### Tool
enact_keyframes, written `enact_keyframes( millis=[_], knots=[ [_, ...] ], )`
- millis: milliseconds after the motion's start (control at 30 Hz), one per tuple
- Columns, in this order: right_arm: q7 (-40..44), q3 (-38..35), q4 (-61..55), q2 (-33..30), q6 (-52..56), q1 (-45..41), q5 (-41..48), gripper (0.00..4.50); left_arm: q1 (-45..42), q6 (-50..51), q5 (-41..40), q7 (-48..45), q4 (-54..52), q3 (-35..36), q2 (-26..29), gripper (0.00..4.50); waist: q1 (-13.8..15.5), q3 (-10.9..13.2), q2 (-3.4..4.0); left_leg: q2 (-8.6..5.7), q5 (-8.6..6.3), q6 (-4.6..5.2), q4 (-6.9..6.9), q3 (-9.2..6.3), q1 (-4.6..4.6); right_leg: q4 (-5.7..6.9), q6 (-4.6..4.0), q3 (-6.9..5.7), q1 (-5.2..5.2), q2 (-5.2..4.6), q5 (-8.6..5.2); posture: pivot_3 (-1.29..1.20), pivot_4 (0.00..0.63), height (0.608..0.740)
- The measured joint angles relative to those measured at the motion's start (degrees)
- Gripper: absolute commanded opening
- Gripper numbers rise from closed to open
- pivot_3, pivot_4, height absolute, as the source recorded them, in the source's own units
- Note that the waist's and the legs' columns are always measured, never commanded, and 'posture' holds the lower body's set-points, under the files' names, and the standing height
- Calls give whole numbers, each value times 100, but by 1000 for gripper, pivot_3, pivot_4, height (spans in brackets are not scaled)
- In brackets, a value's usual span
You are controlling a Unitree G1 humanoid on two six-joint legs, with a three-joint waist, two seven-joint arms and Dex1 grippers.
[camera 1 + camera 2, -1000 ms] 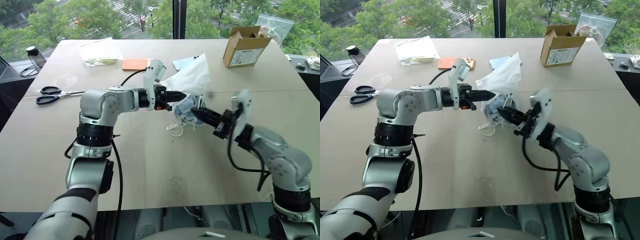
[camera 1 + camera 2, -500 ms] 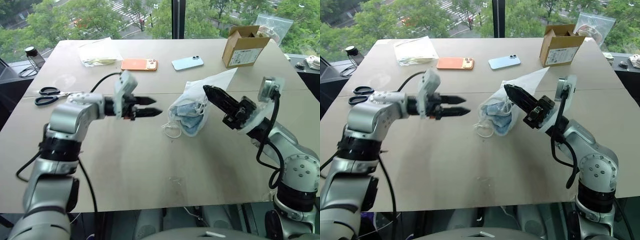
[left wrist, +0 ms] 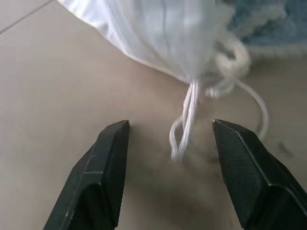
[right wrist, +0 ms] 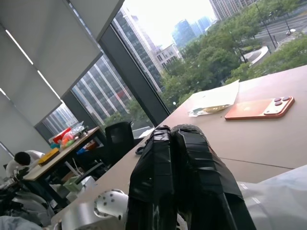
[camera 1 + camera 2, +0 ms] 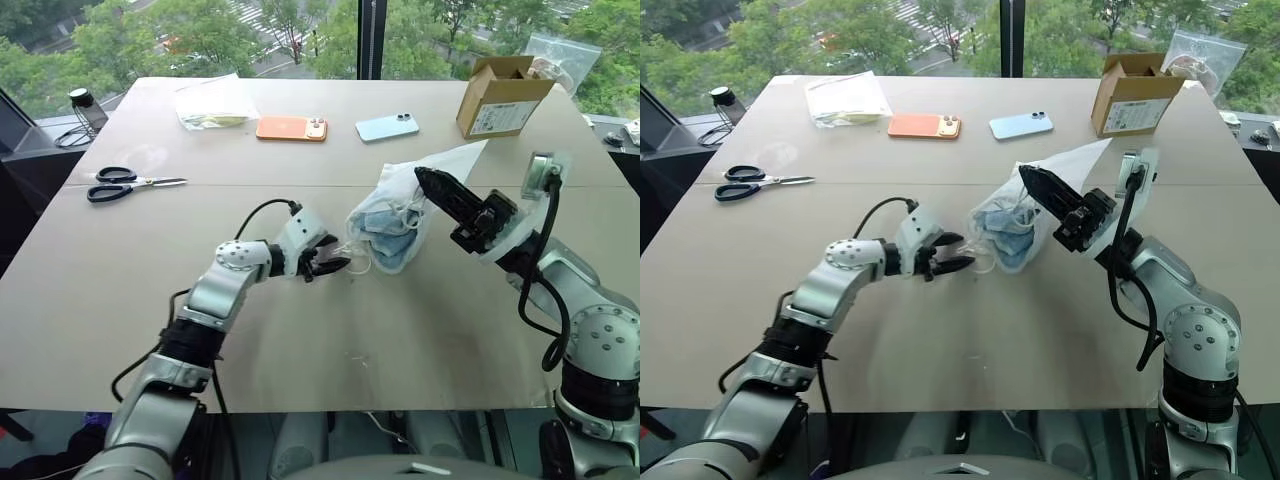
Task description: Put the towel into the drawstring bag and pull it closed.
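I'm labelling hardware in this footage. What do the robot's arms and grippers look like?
Both arms are built of rounded silver-grey segments with black joint rings, and a black cable loops along each. Each wrist carries a white camera housing. The left gripper has two black wedge-shaped fingers; the right gripper has black fingers wrapped in tape.

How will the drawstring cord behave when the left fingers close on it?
Likely limp: the cord lies in loose loops on the table. Thin, so it may slip out sideways. Pulling probably drags the light drawstring bag along.
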Motion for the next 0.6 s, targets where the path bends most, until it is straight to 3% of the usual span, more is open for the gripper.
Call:
enact_keyframes(
  millis=[133,167,367,600],
  knots=[
    [-99,2,-1,-6,-74,1,16,0,-26,-190,112,277,216,37,-322,184,-4,-2,0,-2,1,1,9,0,5,0,2,1,9,-1,1,0,150,740],
    [-117,0,-2,-6,-105,1,23,0,-58,-246,183,412,287,48,-402,36,-8,-3,-1,-2,1,1,10,-1,7,0,2,1,11,-1,1,0,150,740],
    [-426,-233,11,-40,-419,-425,225,0,-792,-975,729,1718,1511,424,-469,36,-68,4,-7,0,2,2,15,-1,4,32,3,6,-10,7,1,0,150,740],
    [-968,-1011,343,-814,-884,-1857,717,0,-3024,-2154,937,2588,2352,1225,50,36,-6,10,-15,-15,1,2,10,-1,-16,12,3,-3,-13,-11,0,0,150,740]
  ],
)
